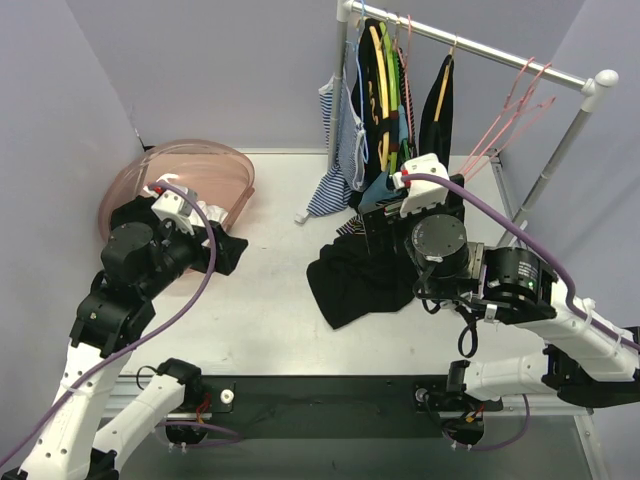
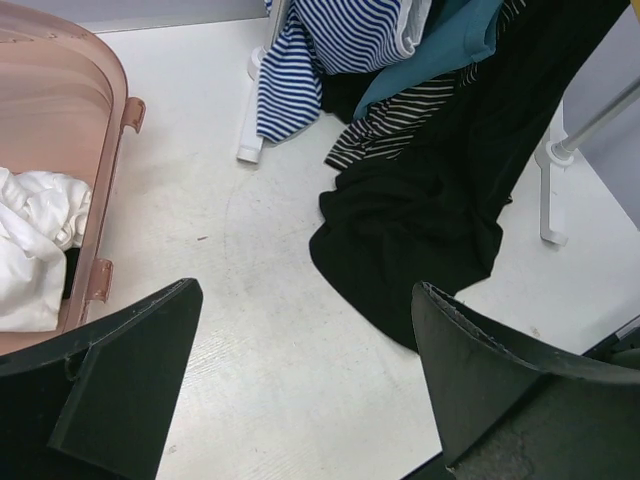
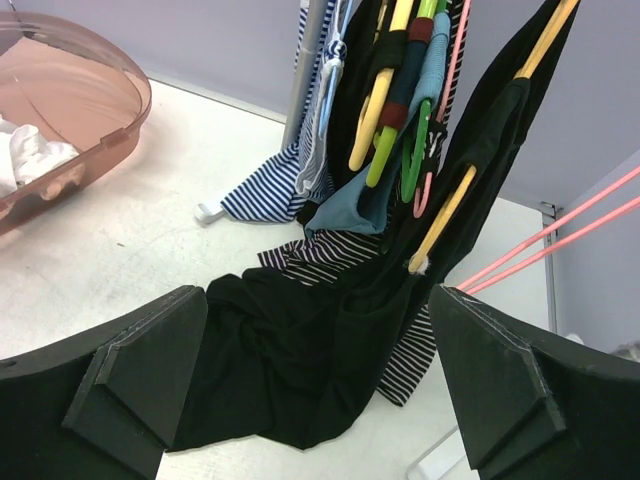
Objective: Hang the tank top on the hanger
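Note:
The white tank top (image 2: 35,250) lies crumpled inside the pink basket (image 1: 200,165) at the far left; it also shows in the right wrist view (image 3: 25,150). Thin pale-pink hangers (image 1: 510,105) hang empty at the right end of the rack rail, and they show as pink lines in the right wrist view (image 3: 560,235). My left gripper (image 1: 222,250) is open and empty just right of the basket, over bare table (image 2: 305,290). My right gripper (image 1: 385,235) is open and empty above the black garment (image 3: 290,370), facing the rack (image 3: 315,292).
A clothes rack (image 1: 480,50) stands at the back right with yellow and green hangers (image 3: 385,110), a blue-and-white striped top (image 1: 335,170) and dark clothes. The black garment (image 1: 350,280) trails onto the table. Rack feet (image 2: 250,150) rest on the table.

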Tool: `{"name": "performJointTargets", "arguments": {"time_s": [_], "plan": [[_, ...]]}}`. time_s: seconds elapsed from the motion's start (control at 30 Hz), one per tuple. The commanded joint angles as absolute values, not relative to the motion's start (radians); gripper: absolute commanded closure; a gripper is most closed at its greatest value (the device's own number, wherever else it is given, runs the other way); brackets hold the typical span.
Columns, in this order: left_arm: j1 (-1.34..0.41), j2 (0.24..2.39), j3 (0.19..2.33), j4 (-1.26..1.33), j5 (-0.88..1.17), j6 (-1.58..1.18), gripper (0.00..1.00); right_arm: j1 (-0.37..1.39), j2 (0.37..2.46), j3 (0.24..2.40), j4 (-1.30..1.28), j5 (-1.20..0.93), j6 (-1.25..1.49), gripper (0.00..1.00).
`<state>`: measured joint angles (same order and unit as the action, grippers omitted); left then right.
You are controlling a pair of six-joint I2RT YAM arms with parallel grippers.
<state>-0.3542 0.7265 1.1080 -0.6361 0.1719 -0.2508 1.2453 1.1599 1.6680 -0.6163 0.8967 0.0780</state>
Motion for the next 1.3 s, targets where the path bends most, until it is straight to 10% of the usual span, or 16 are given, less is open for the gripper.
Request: {"name": "performJointTargets", "arguments": {"time_s": [0.0, 0.33, 0.77, 1.27], "plan": [[-0.351, 0.713, 1.129, -0.626, 0.147, -0.255, 0.03, 1.252, 1.129, 1.664, -0.591, 0.925, 0.089, 0.00], [-0.322, 0.771, 1.048, -0.453, 0.086, -0.317, 0.03, 1.229, 1.077, 1.578, -0.560, 0.503, -0.031, 0.00], [0.129, 1.216, 1.098, -0.373, 0.131, -0.555, 0.04, 1.103, 1.244, 1.513, -0.583, 0.157, 0.066, 0.06], [0.130, 1.752, 1.437, -0.552, -0.037, -0.413, 0.36, 1.120, 1.221, 1.296, -0.430, 0.044, 0.163, 0.09]]}}
